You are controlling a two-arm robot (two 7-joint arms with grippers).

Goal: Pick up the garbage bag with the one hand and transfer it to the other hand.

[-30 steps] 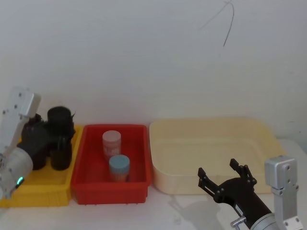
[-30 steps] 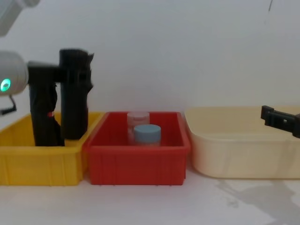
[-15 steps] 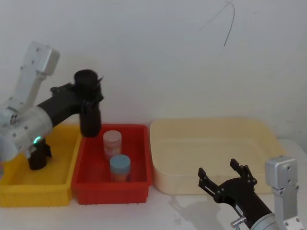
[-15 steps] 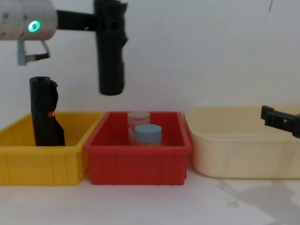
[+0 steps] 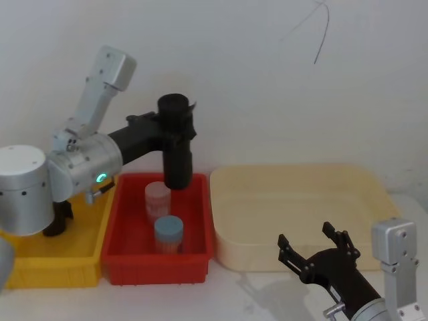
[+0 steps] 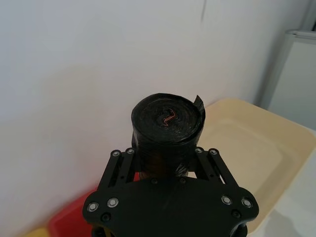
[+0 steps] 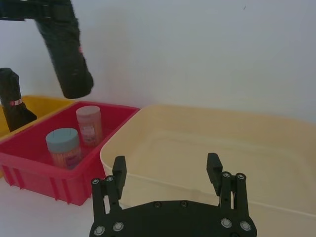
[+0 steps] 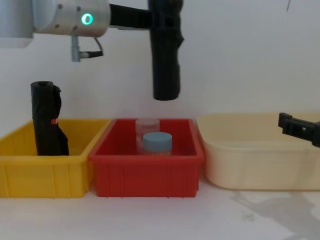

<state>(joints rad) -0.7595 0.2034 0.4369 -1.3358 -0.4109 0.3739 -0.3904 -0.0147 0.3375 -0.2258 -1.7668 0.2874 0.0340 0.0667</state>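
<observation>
Left gripper [image 5: 175,128] clamped on garbage bag [image 5: 178,164], upright, hanging clear above red bin [image 5: 160,258]; open air below. Right gripper [image 5: 305,235] fingers spread, low before cream tub [image 5: 294,175]. Two jars [image 5: 168,233]; one red-marked roll [image 8: 47,120] in yellow bin [image 5: 53,269].

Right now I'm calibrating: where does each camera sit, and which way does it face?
Head: high, looking forward and down at the table; left gripper holding the garbage bag, right gripper low.
Chest: lower, looking across the table; left arm above, right gripper at edge.
Left wrist: behind its jaws, shut on the bag.
Right wrist: behind its open jaws, facing the cream tub.
Head and chest share the bag above the red bin.
</observation>
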